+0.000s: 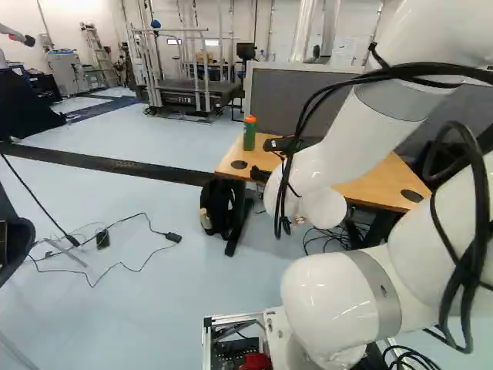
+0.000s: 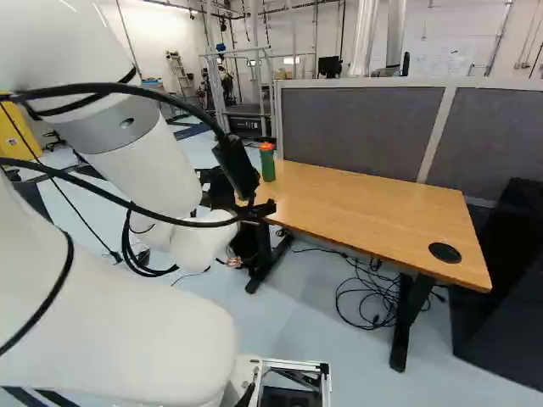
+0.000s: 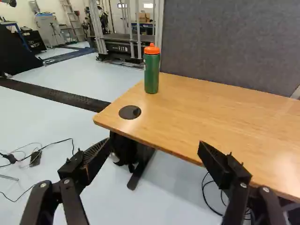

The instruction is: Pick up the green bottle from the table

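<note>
Wrist view shows the hand [image 3: 154, 144] wide open with nothing in it. The green bottle [image 3: 152, 74] stands up on the table [image 3: 201, 112], at the far left. No picking up is done; reaching, grabbing and lifting are all left.

Base views behind arm [image 1: 331, 301], left and right, facing ahead, down; wrist view closer, likewise facing; all share table [image 3: 197, 108].

Green bottle [image 3: 152, 72], orange cap, upright near table [image 3: 187, 101] corner.
</note>
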Robot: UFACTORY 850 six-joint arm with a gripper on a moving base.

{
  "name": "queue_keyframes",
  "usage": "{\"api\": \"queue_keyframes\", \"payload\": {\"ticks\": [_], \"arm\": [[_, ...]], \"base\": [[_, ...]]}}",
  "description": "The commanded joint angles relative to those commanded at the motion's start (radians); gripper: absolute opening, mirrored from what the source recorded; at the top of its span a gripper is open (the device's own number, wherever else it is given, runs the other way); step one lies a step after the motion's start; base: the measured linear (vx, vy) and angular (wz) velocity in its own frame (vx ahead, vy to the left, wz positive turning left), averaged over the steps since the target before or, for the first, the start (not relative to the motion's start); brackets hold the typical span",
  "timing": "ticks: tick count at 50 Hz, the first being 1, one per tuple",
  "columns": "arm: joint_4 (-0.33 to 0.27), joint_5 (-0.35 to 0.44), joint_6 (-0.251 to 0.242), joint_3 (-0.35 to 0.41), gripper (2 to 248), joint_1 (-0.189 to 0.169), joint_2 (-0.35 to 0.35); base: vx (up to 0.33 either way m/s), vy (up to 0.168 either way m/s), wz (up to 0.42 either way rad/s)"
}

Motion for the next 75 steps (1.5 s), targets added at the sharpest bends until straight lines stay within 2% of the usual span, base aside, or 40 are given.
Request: {"api": "queue_keyframes", "payload": {"ticks": [42,43,75], "arm": [[0.0,0.0,0.0,0.0,247,0.0,0.0],[0.0,0.0,0.0,-0.028,247,-0.002,-0.034],[0.0,0.0,0.0,-0.206,247,-0.004,-0.242]], "base": [[0.179,-0.014,-0.018],[0.161,-0.014,-0.012],[0.014,-0.001,-0.002]]}}
